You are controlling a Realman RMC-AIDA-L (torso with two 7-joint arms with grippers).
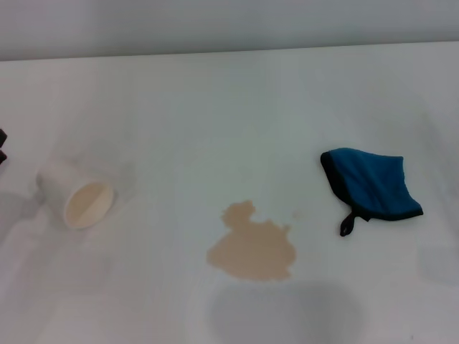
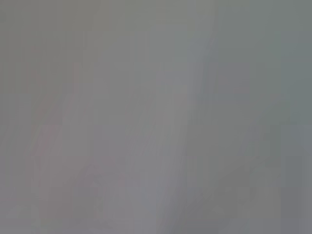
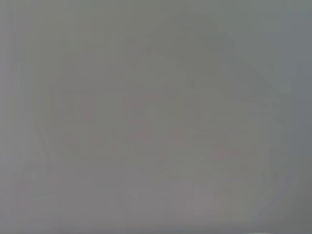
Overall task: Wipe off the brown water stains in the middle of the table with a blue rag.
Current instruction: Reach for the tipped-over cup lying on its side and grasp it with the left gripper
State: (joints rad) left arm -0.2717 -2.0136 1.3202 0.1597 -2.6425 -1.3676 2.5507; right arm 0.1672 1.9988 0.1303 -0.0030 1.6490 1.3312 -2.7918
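Observation:
The brown water stains (image 1: 252, 247) lie as one tan, lobed blotch on the white table (image 1: 215, 107), near the middle front. The blue rag (image 1: 373, 184) lies crumpled to the right of the blotch and apart from it, its black loop tab (image 1: 347, 224) pointing toward the front. A small dark part of my left gripper (image 1: 2, 147) shows at the far left edge of the head view, far from the rag and the stains. My right gripper is out of view. Both wrist views show only plain grey.
A white paper cup (image 1: 75, 195) lies on its side at the left, its mouth facing front right. A soft grey shadow (image 1: 287, 312) lies on the table in front of the stains. The table's far edge runs along the back.

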